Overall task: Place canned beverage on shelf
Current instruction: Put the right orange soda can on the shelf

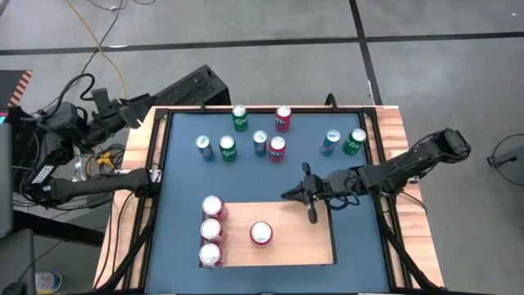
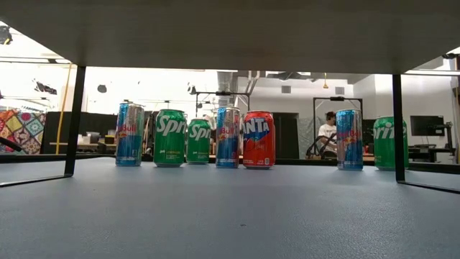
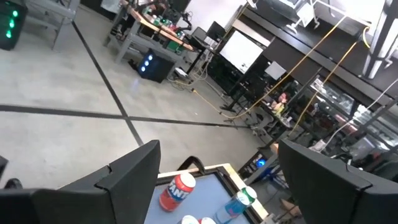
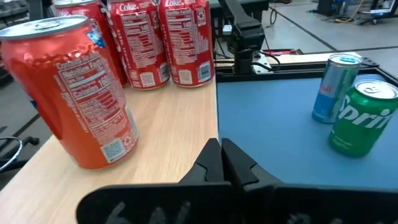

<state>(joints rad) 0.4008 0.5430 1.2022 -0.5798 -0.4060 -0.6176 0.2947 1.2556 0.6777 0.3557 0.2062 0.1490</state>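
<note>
Blue desk (image 1: 180, 180) still held eight cans beside the shelf (image 1: 303, 238); right gripper (image 1: 309, 197), clenched empty, hovered at its far edge; left gripper (image 1: 135, 111) released.

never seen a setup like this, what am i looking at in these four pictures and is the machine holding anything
These are two robot arms at a blue table. One camera looks straight down, one sits at table height, and one rides on each wrist. Eight drink cans stand on the table; four red cans already stand on the shelf, a pale wooden board. The right gripper is over the board's edge, shut and holding nothing; its wrist camera shows the nearest can close by. The left gripper waits at the table's left edge, open and empty.
</note>
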